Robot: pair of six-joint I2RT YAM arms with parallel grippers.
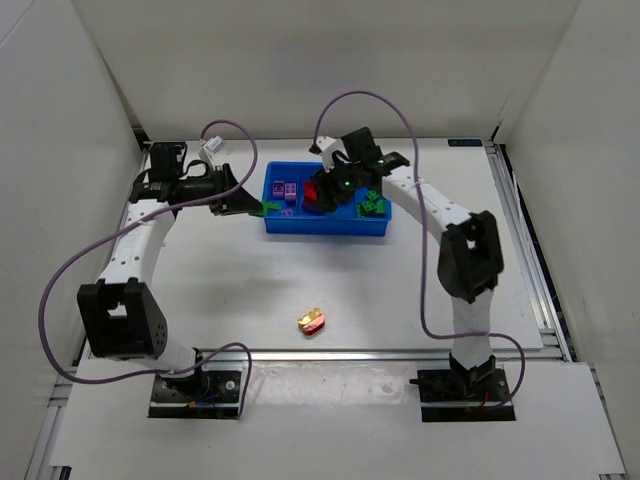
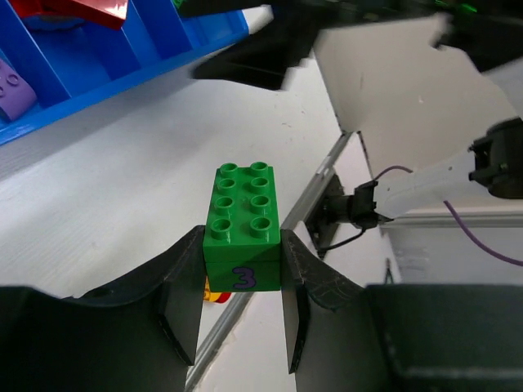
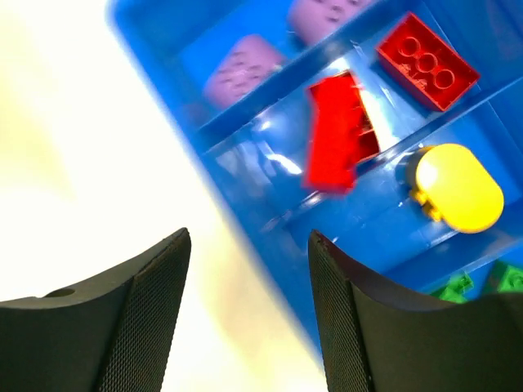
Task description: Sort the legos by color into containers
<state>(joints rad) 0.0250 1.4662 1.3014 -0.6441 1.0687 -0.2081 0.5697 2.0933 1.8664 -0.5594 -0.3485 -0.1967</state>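
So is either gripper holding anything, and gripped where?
The left gripper holds a green lego, fingers on its two long sides near one end. The right gripper is open, holding nothing.

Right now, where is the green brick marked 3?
The green brick is clamped in the left end effector, centre of the left wrist view, below and to the right of the blue tray.

white walls (image 1: 300, 60), white table (image 1: 250, 290)
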